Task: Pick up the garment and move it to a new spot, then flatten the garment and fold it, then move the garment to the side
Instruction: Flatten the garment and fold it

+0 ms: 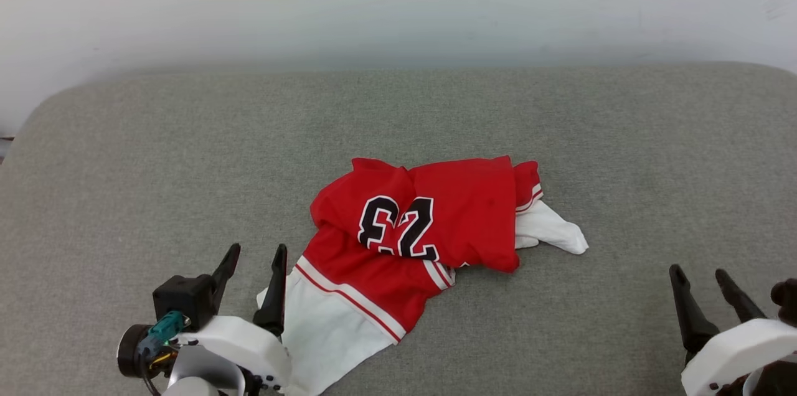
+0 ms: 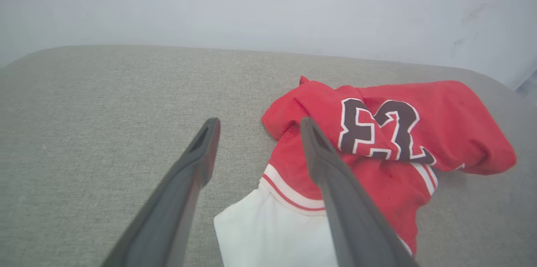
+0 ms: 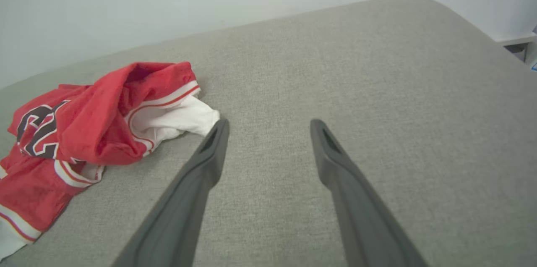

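The garment (image 1: 429, 228) lies crumpled in the middle of the grey cushioned surface (image 1: 124, 153): red cloth with a black, white-edged "23", one white sleeve spread toward the front left and the other poking out at the right. My left gripper (image 1: 256, 253) stands open at the lower left, its right finger just over the edge of the near white sleeve (image 2: 268, 233). In the left wrist view the garment (image 2: 444, 132) sits right of the left gripper (image 2: 258, 124). My right gripper (image 1: 698, 273) is open at the lower right, apart from the garment (image 3: 96, 116), which lies left of the right gripper (image 3: 268, 124).
The grey surface (image 3: 377, 69) has rounded corners and ends at a pale wall (image 1: 398, 4) behind. Bare fabric stretches on both sides of the garment and behind it. A bit of shelf or floor clutter (image 3: 520, 46) shows past the right corner.
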Robot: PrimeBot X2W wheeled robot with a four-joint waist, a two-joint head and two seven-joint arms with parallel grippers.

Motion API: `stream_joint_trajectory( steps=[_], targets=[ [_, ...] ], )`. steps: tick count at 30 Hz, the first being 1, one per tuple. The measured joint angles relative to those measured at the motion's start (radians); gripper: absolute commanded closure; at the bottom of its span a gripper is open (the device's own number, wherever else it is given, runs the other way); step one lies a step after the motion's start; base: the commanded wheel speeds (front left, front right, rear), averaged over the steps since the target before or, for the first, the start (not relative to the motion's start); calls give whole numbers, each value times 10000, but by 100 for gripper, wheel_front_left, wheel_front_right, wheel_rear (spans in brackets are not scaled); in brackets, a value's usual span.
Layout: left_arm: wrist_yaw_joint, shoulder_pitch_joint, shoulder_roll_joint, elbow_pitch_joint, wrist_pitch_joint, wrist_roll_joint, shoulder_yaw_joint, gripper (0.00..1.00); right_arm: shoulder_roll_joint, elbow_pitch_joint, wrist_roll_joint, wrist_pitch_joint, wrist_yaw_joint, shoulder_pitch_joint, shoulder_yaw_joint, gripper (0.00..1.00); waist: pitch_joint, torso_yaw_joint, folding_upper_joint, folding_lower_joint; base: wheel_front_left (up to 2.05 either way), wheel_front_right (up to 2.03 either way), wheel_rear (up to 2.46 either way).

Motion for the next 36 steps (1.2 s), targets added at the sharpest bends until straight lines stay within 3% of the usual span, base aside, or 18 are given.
stream_joint_trajectory(
  steps=[7, 13, 20, 29, 30, 31, 32, 36],
  targets=[
    [58, -293, -514, -420, -159, 648, 320, 0, -765, 1417, 784, 1994, 0, -1241, 186, 0, 381, 306, 0, 0, 0, 0, 0],
    [-121, -533, -993, -727, -167, 1135, 495, 0, -1618, 2429, 1338, 3580, 0, -2831, 1158, 0, 887, 771, 0, 1, 0, 0, 0],
    [-481, -609, -1569, -709, -180, 1505, 819, 0, -2610, 3379, 1848, 4504, 0, -4339, 2472, 0, 1492, 1354, 0, 1, 0, 0, 0],
    [-934, -633, -2019, -466, -182, 1965, 1375, 0, -3131, 4857, 2554, 6132, 0, -5189, 3611, 0, 2023, 1680, -1, 0, 0, 0, 0],
    [-989, -632, -2073, -458, -182, 2029, 1446, 0, -3133, 4941, 2615, 6270, 0, -5225, 3614, 37, 2044, 1681, -1, 1, 0, 0, 0],
    [-1022, -631, -2109, -443, -182, 2059, 1494, 0, -3131, 5005, 2671, 6370, 0, -5255, 3628, 88, 2060, 1677, -1, 0, 0, 0, 0],
    [-1066, -628, -2136, -414, -182, 2121, 1567, 0, -3129, 5055, 2752, 6447, 0, -5315, 3655, 100, 2069, 1665, 0, 0, 0, 0, 0],
    [-1187, -561, -2207, -217, -182, 2220, 1735, 0, -3122, 5072, 3070, 6264, 6, -5351, 3708, 100, 2016, 1567, 0, 0, 0, 0, 0]
  ],
)
